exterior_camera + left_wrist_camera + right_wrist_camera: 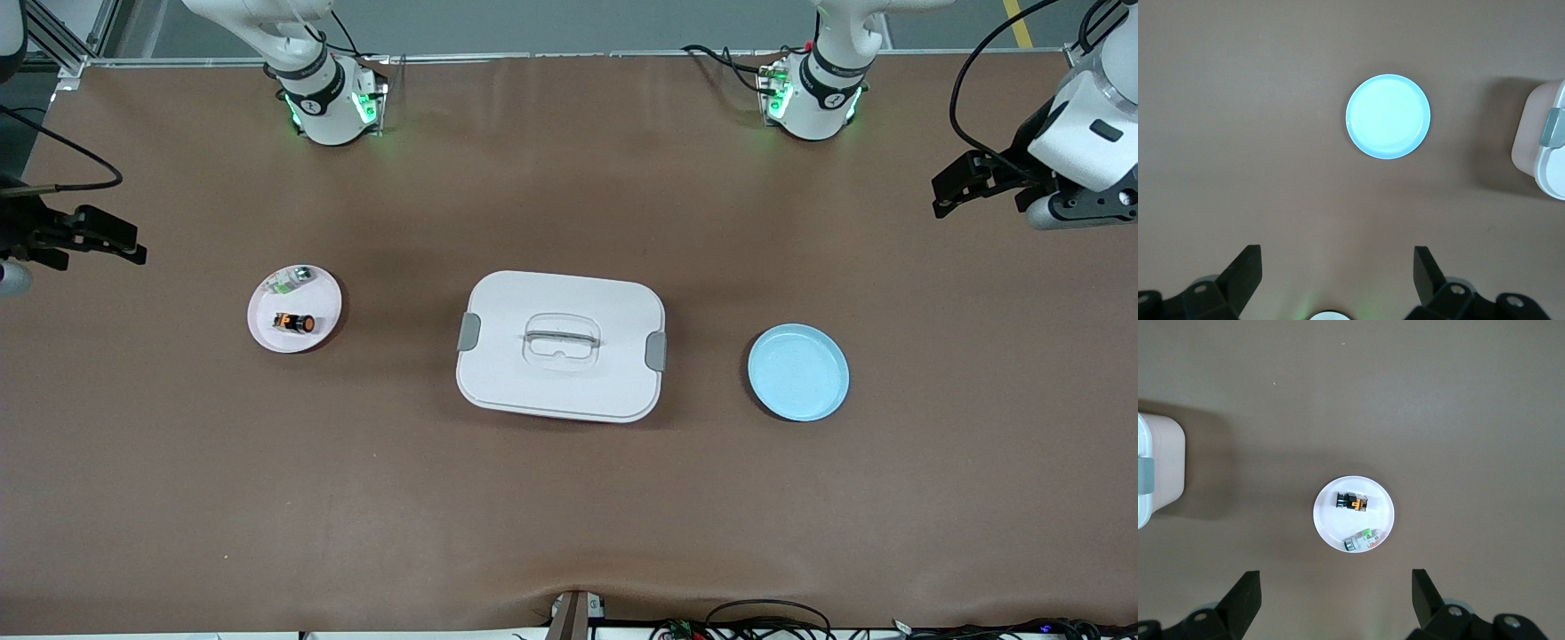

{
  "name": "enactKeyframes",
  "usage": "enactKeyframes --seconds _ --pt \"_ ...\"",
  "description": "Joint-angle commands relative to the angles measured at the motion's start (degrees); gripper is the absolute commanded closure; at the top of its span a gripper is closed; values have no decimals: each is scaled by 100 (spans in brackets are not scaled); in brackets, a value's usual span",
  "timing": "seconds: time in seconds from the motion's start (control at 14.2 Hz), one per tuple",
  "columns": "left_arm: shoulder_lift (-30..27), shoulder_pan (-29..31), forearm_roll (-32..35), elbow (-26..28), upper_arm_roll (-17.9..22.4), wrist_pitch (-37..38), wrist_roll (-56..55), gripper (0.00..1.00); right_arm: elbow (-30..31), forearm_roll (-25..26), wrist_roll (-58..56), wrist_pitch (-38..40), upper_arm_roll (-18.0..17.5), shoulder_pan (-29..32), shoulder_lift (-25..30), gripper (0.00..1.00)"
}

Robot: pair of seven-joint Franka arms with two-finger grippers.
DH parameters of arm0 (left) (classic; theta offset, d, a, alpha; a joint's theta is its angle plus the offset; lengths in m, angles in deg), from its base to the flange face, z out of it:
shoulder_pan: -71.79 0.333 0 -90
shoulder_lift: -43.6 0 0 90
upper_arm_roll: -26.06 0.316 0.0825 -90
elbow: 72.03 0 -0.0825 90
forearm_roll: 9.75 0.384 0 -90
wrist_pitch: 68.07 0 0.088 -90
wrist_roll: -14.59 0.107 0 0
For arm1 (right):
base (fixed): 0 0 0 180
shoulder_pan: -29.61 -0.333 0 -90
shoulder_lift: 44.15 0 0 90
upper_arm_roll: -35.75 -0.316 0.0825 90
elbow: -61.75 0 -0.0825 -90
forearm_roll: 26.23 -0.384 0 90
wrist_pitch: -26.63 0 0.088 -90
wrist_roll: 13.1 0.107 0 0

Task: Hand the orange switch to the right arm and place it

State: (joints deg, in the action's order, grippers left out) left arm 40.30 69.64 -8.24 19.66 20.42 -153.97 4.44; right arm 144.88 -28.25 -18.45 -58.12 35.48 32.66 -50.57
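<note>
**Supervisor:** Give me the item count.

**Operator:** I count one orange switch (295, 323), one whitish-green-and-silver part (294, 280), one white plate (267, 331), one blue plate (797, 372) and one white lidded box (560, 345) on the tabletop (569, 498). The switch lies on its side on the white plate, toward the right arm's end; the whitish-green part shares that plate, close beside the switch, not touching it.

**Supervisor:** Pincer status?

**Operator:** I see both wide, holding nothing. The left pincer (1338, 270) hangs over bare tabletop near the blue plate. The right pincer (1337, 590) hangs over bare tabletop near the white plate. The left arm waits; the right arm is moving.

**Supervisor:** Differences between views?

**Operator:** Only the front view shows me all five items together. The right wrist view gives the white plate with both parts and one corner of the box. The left wrist view gives the blue plate and another box corner with a grey latch (1554, 128), but not the switch.
</note>
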Motion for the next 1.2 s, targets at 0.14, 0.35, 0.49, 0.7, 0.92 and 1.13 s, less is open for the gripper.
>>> enactKeyframes --seconds 0.14,0.35,0.49,0.7,0.92,1.13 --pt "-93 48 -80 33 -7 -5 31 0 -175 -79 886 64 -79 47 -87 0" --pt "-119 48 -80 24 46 65 110 0 -166 -88 869 64 -87 73 -78 0" --pt "-119 83 -89 33 46 65 110 0 -157 -53 868 55 -79 82 -69 0" --pt "-110 83 -107 15 46 57 110 0 45 43 764 -68 -79 73 -8 0" --pt "-119 83 -124 -11 46 65 110 0 220 114 561 -129 -61 82 106 0" --pt "-128 83 -124 -2 37 65 110 0 833 114 561 -593 -44 91 535 0"
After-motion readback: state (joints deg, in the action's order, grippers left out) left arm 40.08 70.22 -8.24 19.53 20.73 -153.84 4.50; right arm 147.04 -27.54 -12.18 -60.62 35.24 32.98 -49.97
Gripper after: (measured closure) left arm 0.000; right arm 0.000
